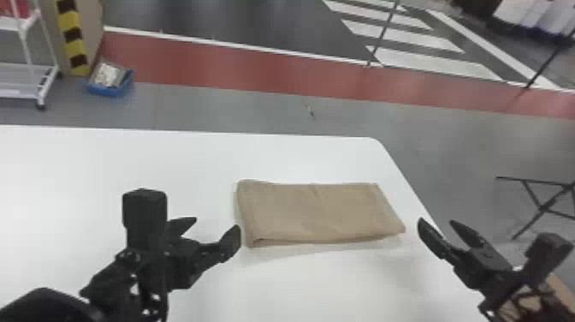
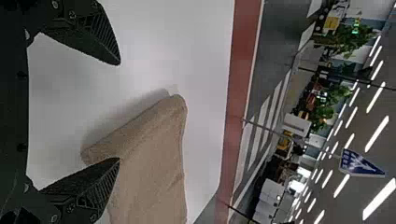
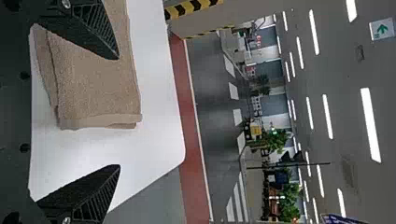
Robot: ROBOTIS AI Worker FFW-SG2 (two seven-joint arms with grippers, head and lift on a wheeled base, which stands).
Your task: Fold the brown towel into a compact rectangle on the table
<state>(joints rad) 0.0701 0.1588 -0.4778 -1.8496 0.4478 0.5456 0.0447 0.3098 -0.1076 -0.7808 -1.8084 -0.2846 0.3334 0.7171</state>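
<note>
The brown towel lies folded into a wide flat rectangle on the white table. Just off its left end, my left gripper stands open with nothing between its fingers. My right gripper is open beyond the towel's right end, by the table's right edge. In the left wrist view the towel extends past one fingertip of the left gripper. Stacked layers show at the end of the towel in the right wrist view, with the right gripper spread wide.
The table's right edge slants down behind the right gripper. On the floor beyond stand a blue bin and a white wheeled rack at the far left. Black metal legs are off to the right.
</note>
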